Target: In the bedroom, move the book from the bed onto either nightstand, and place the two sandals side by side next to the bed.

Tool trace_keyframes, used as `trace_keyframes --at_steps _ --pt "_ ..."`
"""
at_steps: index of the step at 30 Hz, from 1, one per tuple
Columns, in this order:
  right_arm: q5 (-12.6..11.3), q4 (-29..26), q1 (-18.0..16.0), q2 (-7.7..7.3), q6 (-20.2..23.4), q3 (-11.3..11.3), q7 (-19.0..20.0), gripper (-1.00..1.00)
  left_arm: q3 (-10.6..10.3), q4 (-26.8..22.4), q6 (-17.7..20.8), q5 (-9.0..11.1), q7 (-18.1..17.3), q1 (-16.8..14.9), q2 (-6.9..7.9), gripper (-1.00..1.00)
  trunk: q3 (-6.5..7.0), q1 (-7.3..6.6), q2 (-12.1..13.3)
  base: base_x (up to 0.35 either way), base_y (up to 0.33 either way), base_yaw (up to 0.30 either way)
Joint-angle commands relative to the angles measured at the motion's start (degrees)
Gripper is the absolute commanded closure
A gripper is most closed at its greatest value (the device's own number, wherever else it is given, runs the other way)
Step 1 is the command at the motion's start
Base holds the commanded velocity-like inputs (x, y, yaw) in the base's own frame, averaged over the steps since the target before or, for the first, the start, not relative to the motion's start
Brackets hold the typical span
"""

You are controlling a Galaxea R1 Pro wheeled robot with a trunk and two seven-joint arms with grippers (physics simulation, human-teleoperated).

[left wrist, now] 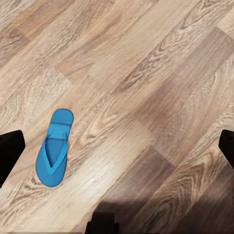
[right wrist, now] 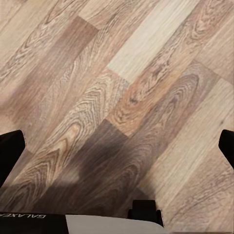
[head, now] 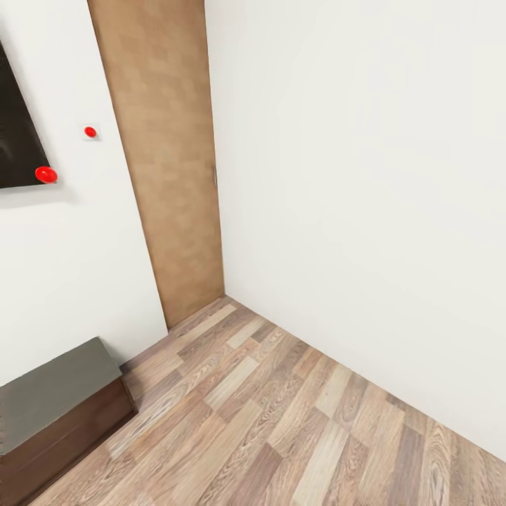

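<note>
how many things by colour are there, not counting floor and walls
blue: 1, sandal
red: 2, knob and button
black: 1, wall panel
dark brown: 1, cabinet
light brown: 1, door
total: 6

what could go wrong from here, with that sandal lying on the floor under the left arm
The head camera faces a wall corner and a wooden door, so the blue sandal shows in the left wrist view alone; reaching for it may go poorly guided. One sandal is visible, so its mate may take searching. The low dark cabinet sits close and could be bumped when turning.
</note>
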Motion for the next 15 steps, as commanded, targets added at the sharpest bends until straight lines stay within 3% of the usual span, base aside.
trace_keyframes --at_steps 1,15 --pt "0.03 -0.07 0.01 0.04 -0.04 -0.35 0.48 -1.0 0.15 0.03 -0.18 -0.01 0.01 -0.02 -0.04 -1.0 -0.04 -0.01 -0.03 -0.107 0.084 0.0" --pt "0.04 -0.07 0.01 0.04 -0.05 -0.35 0.47 -1.0 0.14 0.03 -0.18 -0.01 0.01 -0.02 -0.04 -1.0 -0.04 -0.01 -0.03 -0.027 0.01 0.0"
